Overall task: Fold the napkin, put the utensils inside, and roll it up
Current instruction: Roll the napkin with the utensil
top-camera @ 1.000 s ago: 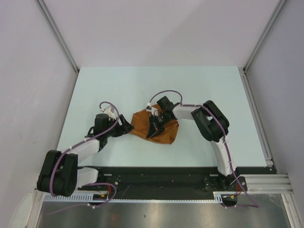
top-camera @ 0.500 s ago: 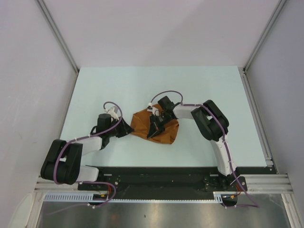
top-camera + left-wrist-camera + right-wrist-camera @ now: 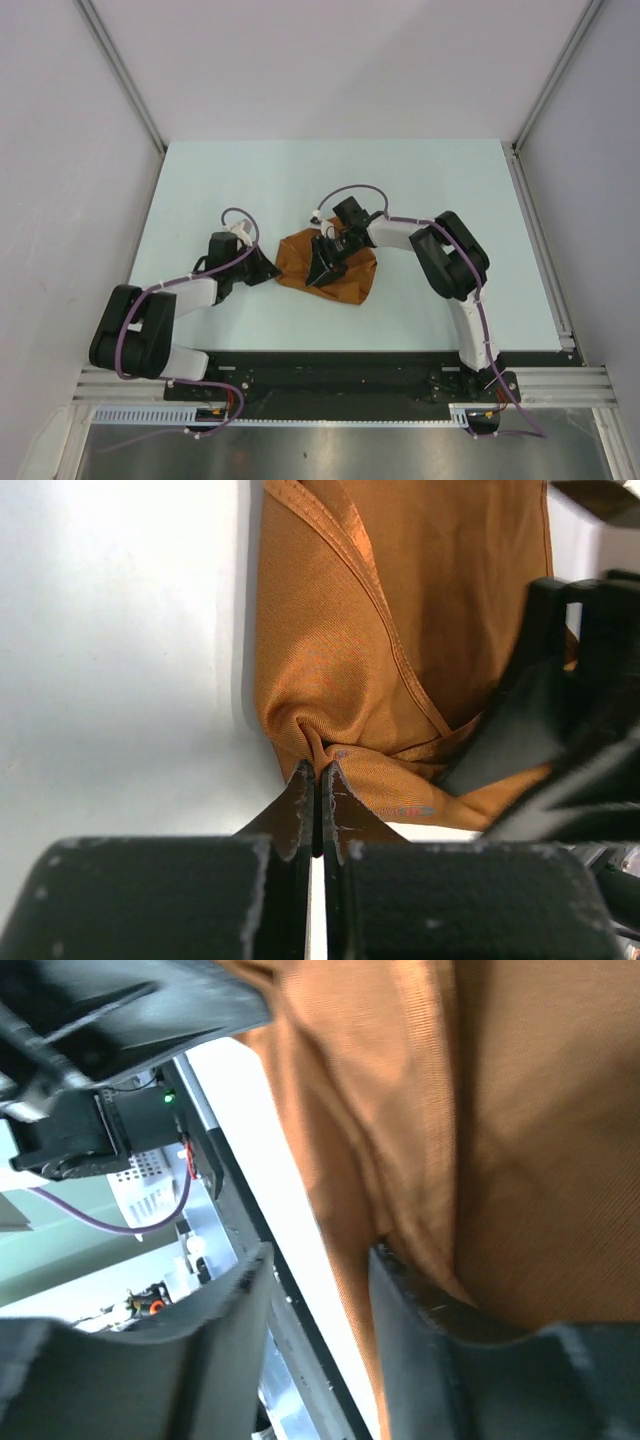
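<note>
The rust-brown napkin lies bunched in a loose folded heap on the pale table, between my two grippers. My left gripper is at its left corner, and in the left wrist view the left gripper is shut, pinching a puckered corner of the napkin. My right gripper hovers over the middle of the cloth, pointing at the near edge. In the right wrist view the right gripper is open, one finger resting against the napkin. The utensils are hidden.
The black base rail runs along the table's near edge, in front of the napkin. The right gripper's dark body crowds the right of the left wrist view. Grey walls enclose the table on three sides.
My left gripper reached the napkin's left corner and shut on it. My right gripper, which was shut on the cloth, has opened and shifted slightly left.
</note>
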Robot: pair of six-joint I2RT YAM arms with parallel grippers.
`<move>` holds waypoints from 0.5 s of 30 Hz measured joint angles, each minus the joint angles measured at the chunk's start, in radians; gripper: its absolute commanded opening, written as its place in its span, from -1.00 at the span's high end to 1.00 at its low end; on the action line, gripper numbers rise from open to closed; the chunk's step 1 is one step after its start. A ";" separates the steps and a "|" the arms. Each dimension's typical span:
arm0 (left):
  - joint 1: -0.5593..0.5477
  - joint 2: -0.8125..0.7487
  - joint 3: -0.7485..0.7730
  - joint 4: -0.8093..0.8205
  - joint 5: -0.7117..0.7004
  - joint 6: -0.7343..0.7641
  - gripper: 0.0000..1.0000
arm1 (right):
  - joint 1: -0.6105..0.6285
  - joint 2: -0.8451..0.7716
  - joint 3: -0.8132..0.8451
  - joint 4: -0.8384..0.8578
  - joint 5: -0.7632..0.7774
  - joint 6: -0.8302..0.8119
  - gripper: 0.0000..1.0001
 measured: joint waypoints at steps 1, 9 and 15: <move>0.000 0.004 0.007 -0.010 0.000 0.000 1.00 | 0.000 -0.015 0.000 -0.006 0.004 -0.003 -0.14; 0.002 0.035 0.047 -0.062 0.002 0.000 1.00 | 0.029 -0.162 0.000 -0.057 0.129 -0.073 -0.46; 0.011 0.060 0.051 -0.068 0.012 -0.001 1.00 | 0.215 -0.331 -0.106 -0.002 0.503 -0.239 -0.50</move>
